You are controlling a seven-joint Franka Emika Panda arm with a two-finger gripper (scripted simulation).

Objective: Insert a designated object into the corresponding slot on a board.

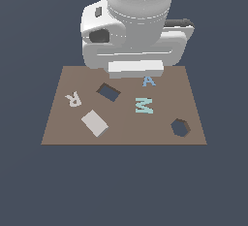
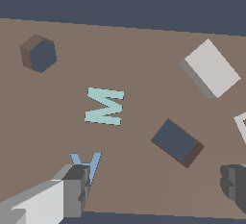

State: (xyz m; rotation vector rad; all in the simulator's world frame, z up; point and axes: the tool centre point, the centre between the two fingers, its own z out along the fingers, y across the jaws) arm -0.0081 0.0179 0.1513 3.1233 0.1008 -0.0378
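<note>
1. Looking from outside, the exterior view shows the arm's white wrist hiding its fingers; only the wrist view shows the fingers [image 2: 158, 189], spread wide apart and empty, above the board [image 1: 193, 118].
2. Around the flat brown board lies plain dark blue-grey ground.
3. Letters R [image 1: 73, 99], A [image 1: 149, 81] and M [image 1: 144, 105] lie on the board, with a hexagonal hole [image 1: 179, 127] near the corner at the exterior view's right.
4. Pale grey-beige and flat, the rectangular block [image 1: 94, 123] lies rotated on the board, near but apart from the dark rectangular slot [image 1: 108, 92].
</note>
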